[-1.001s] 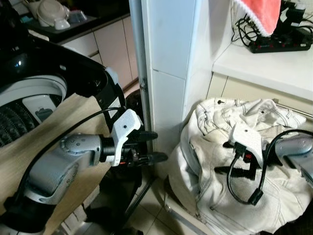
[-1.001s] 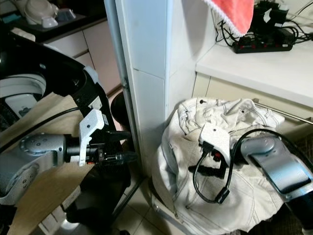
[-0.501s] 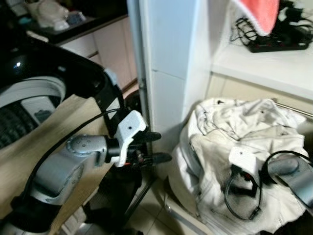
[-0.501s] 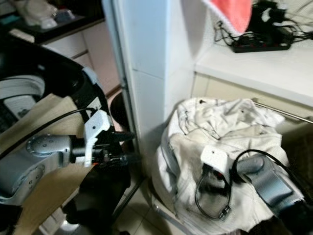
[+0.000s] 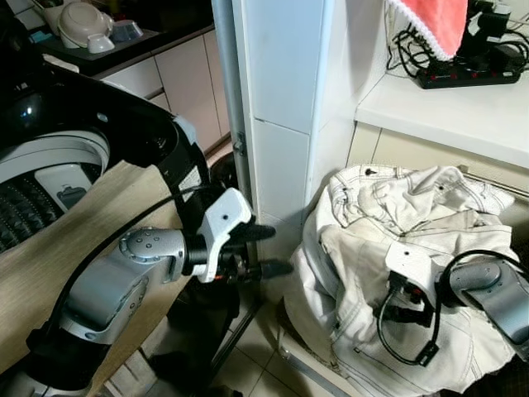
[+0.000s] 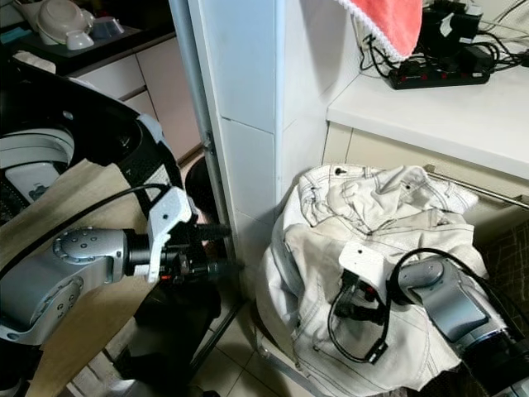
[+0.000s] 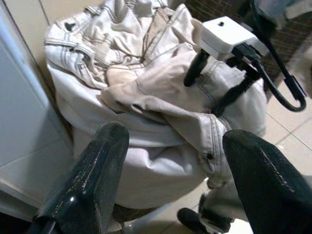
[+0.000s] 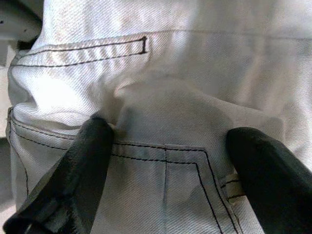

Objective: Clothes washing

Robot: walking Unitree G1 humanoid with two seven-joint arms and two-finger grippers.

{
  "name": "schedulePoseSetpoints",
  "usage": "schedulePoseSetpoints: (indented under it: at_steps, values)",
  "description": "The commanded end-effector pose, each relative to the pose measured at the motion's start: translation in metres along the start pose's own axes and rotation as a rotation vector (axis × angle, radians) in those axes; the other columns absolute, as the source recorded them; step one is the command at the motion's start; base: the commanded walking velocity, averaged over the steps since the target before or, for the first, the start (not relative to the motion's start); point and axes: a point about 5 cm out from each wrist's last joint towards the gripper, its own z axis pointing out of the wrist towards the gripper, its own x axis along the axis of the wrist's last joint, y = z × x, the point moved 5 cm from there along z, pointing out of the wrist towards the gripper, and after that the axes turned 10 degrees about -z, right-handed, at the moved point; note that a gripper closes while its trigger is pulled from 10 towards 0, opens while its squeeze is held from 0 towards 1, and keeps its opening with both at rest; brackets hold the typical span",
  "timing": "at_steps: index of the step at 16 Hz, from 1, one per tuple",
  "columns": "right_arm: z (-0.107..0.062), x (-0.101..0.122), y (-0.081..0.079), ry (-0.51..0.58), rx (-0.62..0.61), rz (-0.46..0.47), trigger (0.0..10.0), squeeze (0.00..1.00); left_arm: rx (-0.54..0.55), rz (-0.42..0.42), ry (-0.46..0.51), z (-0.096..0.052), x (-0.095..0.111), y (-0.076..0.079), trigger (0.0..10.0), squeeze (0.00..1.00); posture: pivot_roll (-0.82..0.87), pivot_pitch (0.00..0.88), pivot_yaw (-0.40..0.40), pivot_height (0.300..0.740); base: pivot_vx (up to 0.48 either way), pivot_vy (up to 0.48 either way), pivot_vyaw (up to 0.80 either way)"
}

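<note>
A heap of white denim clothes fills a basket on the floor to the right of a white column. My right gripper is low on the front of the heap. Its fingers stand open and press into the cloth, with a fold of denim bulging between them. My left gripper is open and empty, held level beside the column and pointing at the heap. At the far left is the washing machine, its black lid up.
The white tiled column stands between the washer and the basket. A white counter with a power strip and a hanging red towel is above the heap. Tiled floor lies below.
My right gripper has moved down a little on the heap and now presses into the denim lower on its front. My left gripper has edged slightly towards the heap.
</note>
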Motion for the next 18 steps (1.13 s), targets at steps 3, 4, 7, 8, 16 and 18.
schedulePoseSetpoints:
  at_steps: [3, 4, 7, 8, 16, 18]
  values:
    - [-0.006, -0.005, 0.0, -0.023, 0.036, 0.005, 0.0, 0.0, -0.045, 0.005, -0.034, -0.002, -0.003, 0.009, 10.0, 0.0, -0.07, 0.0, 0.091, 0.74, 0.0, 0.0, 0.0]
    - [-0.007, -0.006, 0.001, -0.022, 0.036, 0.006, 0.0, 0.0, -0.049, 0.002, -0.038, -0.001, -0.004, 0.009, 10.0, 0.0, -0.07, 0.0, 0.093, 0.74, 0.0, 0.0, 0.0]
    - [-0.009, -0.004, 0.004, -0.011, 0.03, 0.011, 0.0, 0.0, -0.049, 0.001, -0.043, -0.001, -0.005, 0.009, 10.0, 0.0, -0.07, 0.0, 0.093, 0.74, 0.0, 0.0, 0.0]
    - [-0.01, -0.004, 0.005, -0.009, 0.031, 0.014, 0.0, 0.0, -0.049, 0.0, -0.043, 0.0, -0.005, 0.009, 10.0, 0.0, -0.08, 0.0, 0.093, 0.74, 0.0, 0.0, 0.0]
    - [-0.018, -0.005, 0.006, 0.006, 0.042, 0.031, 0.0, 0.0, -0.044, -0.003, -0.04, 0.002, -0.005, 0.009, 10.0, 0.0, -0.08, 0.0, 0.093, 0.74, 0.0, 0.0, 0.0]
    - [-0.023, -0.004, 0.006, 0.021, 0.044, 0.04, 0.0, 0.0, -0.04, -0.004, -0.037, 0.002, -0.005, 0.009, 10.0, 0.0, -0.08, 0.0, 0.094, 0.74, 0.0, 0.0, 0.0]
